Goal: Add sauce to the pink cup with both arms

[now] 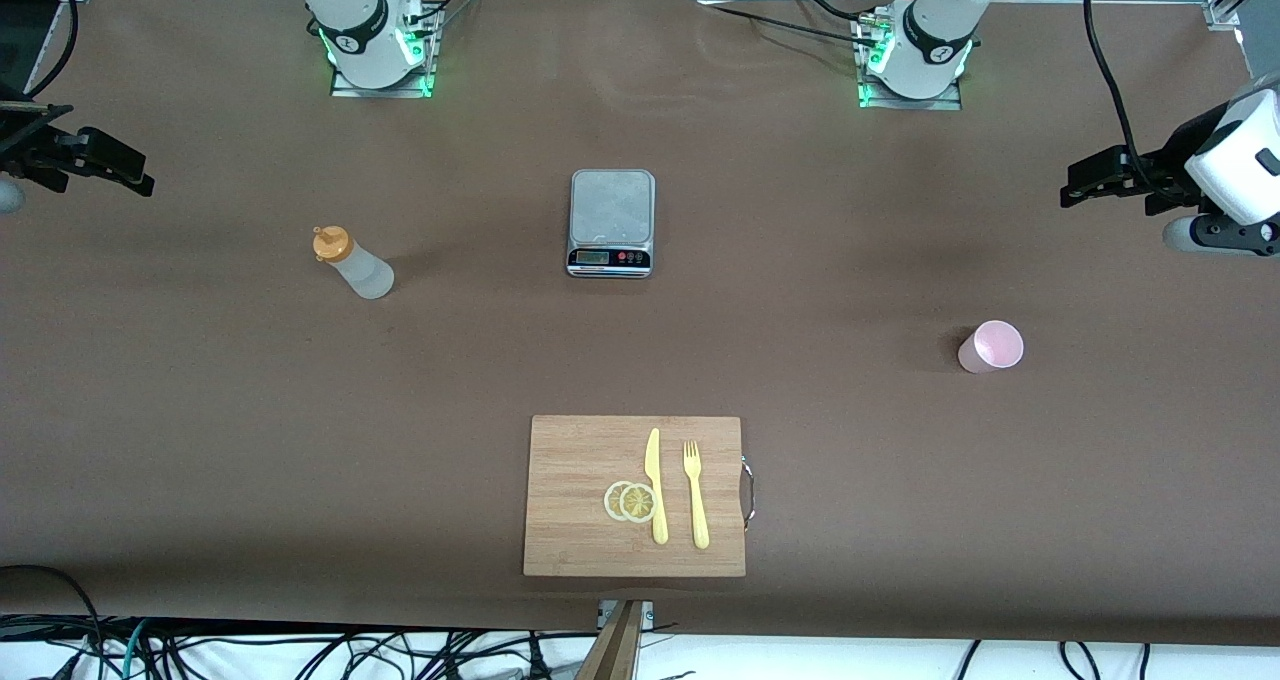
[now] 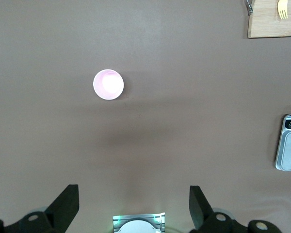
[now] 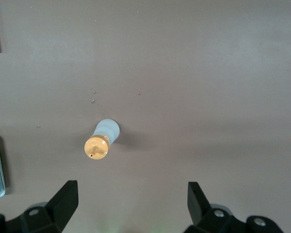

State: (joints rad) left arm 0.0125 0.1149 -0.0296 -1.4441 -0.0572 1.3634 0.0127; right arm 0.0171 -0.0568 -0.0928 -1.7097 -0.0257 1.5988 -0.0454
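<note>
The sauce (image 1: 352, 263), a whitish squeeze bottle with an orange cap, stands upright toward the right arm's end of the table. The right wrist view looks down on the sauce (image 3: 101, 141). The pink cup (image 1: 990, 347) stands upright and alone toward the left arm's end, and the cup (image 2: 108, 84) looks empty from above. My right gripper (image 1: 120, 170) (image 3: 132, 189) hangs open in the air over its end of the table, holding nothing. My left gripper (image 1: 1085, 182) (image 2: 133, 194) hovers open over its own end, also holding nothing. Neither gripper touches anything.
A kitchen scale (image 1: 611, 222) sits mid-table between the arm bases. Nearer the front camera lies a wooden cutting board (image 1: 580, 530) carrying two lemon slices (image 1: 630, 501), a yellow knife (image 1: 655, 485) and a yellow fork (image 1: 695, 495). Cables hang along the table edges.
</note>
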